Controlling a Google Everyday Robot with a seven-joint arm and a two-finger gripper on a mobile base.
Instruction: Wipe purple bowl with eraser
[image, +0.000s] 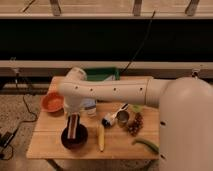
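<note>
The purple bowl (74, 137) looks dark and sits at the front left of the wooden table (45, 145). My white arm reaches in from the right, and my gripper (73, 126) points straight down above the bowl. Its two pale fingers are shut, and their tips are above the bowl. The bottom of the bowl under the gripper is hidden.
An orange bowl (52, 102) sits behind and to the left. A banana (100, 136) lies just right of the purple bowl. A metal cup (121, 119), grapes (134, 125), a green vegetable (147, 145), a white-and-blue object (90, 106) and a green tray (102, 74) are also there.
</note>
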